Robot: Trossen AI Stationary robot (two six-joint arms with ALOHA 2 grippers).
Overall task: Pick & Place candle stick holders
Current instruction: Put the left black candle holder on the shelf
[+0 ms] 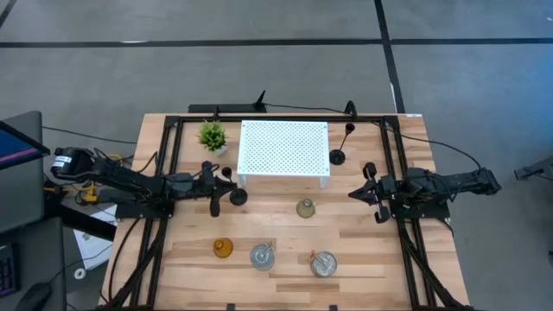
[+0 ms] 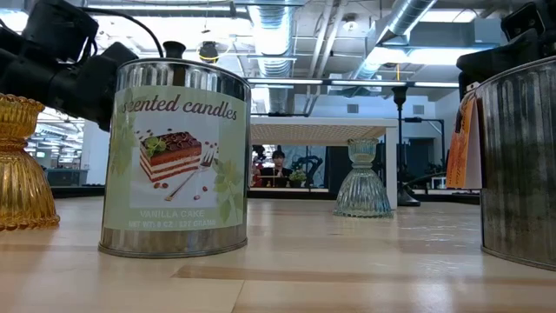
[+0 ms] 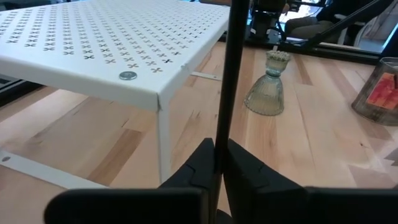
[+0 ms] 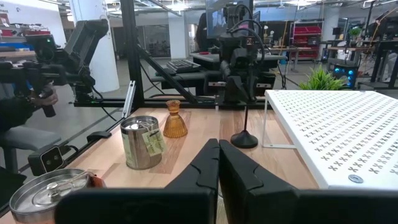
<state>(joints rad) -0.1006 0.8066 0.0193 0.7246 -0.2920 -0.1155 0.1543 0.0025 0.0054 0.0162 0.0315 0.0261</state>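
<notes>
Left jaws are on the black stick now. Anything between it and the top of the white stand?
Nothing visible. The left gripper grips the black candle stick just beside the white stand's front left corner; the nearest stretch of its top is bare.

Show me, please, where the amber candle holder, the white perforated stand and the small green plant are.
amber candle holder [image 1: 223, 249]: high view, on its round top.
white perforated stand [image 1: 283, 149]: high view, on the middle of its perforated top plate.
small green plant [image 1: 212, 135]: high view, on its leaves.

Pale wood table [image 1: 363, 259], perforated white stand [image 1: 283, 149]
</notes>
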